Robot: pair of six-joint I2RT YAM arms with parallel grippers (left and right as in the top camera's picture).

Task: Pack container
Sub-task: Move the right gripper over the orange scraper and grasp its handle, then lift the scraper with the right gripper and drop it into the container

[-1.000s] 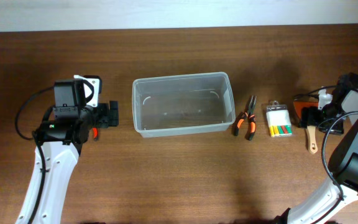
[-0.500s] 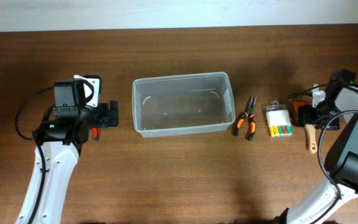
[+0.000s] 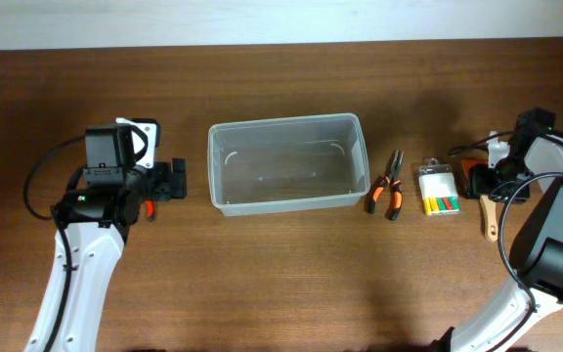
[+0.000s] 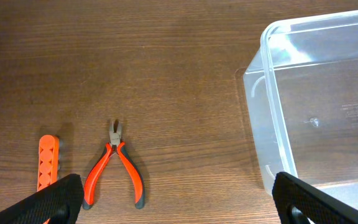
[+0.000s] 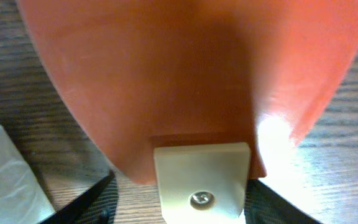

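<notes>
The clear plastic container (image 3: pixel 286 161) stands empty at the table's middle; its left end shows in the left wrist view (image 4: pixel 316 93). My left gripper (image 3: pixel 174 181) is open and empty (image 4: pixel 179 208), just left of the container, above orange-handled pliers (image 4: pixel 114 171) and an orange bit strip (image 4: pixel 47 163). My right gripper (image 3: pixel 484 181) is at the far right, low over an orange flat tool (image 5: pixel 185 74). Its fingers (image 5: pixel 179 205) stand either side of the tool's cream block (image 5: pixel 201 180), with a gap on the left side.
A second pair of orange-handled pliers (image 3: pixel 387 186) lies right of the container. Beside it is a clear packet with coloured pieces (image 3: pixel 439 191). The orange tool's wooden handle (image 3: pixel 490 217) lies by the right gripper. Cables trail from both arms.
My right gripper has shifted a little to the left, onto the orange tool. The left arm and the container have not moved.
</notes>
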